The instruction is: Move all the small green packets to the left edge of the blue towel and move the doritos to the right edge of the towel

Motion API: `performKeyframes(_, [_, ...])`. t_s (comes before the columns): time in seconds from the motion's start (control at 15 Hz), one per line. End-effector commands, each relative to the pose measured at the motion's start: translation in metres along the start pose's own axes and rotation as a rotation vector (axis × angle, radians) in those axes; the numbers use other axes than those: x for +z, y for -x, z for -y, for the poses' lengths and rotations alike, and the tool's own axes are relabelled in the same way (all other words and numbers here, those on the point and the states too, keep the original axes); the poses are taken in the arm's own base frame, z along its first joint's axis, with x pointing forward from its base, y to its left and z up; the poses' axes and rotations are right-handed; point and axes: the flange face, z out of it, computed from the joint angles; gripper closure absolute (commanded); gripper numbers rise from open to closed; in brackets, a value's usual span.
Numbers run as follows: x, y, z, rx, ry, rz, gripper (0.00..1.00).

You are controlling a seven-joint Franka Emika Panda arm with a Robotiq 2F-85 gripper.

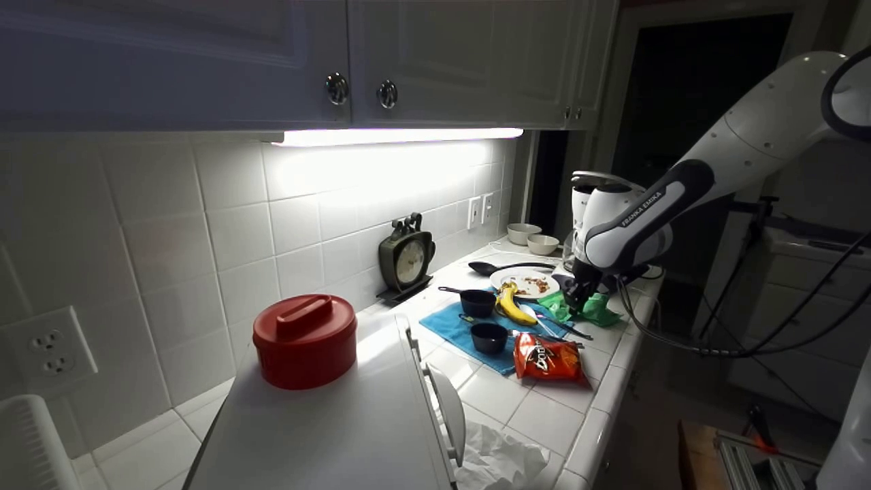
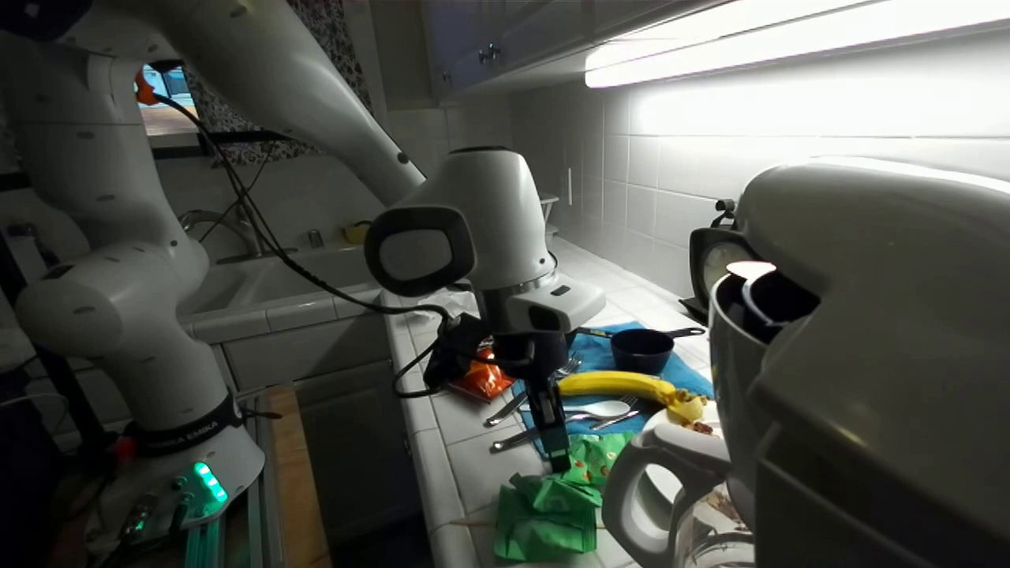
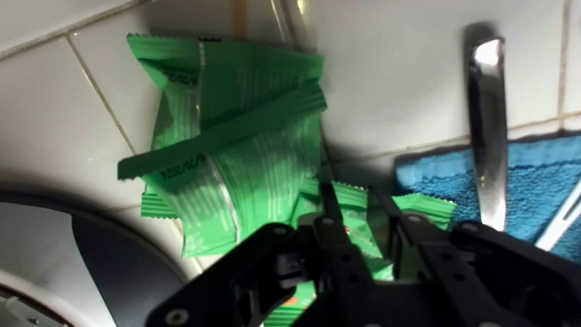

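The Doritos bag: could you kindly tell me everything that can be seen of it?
The bag is red and shiny, with orange patches and pale and dark lettering; its crinkled skin looks like thin foil or plastic. It looks plump and closed, though some seams are hidden. It lies at least partly on the white tiles, at the edge of the towel; whether they overlap is unclear. Cutlery lies close by, perhaps touching. Nothing is seen gripping it.
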Motion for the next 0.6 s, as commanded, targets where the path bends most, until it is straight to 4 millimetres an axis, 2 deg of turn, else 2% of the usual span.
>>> performKeyframes(0.0, [0.002,-0.004,-0.001,0.013,0.0,-0.013,0.98])
performKeyframes(0.07, [-0.002,-0.004,-0.003,0.007,0.005,-0.024,0.97])
performKeyframes(0.13, [-0.008,-0.005,-0.004,-0.006,0.015,-0.043,0.71])
performKeyframes(0.27, [-0.015,-0.009,-0.009,-0.063,0.06,-0.088,0.7])
performKeyframes(0.53, [-0.011,-0.009,-0.02,-0.181,0.125,-0.125,0.43])
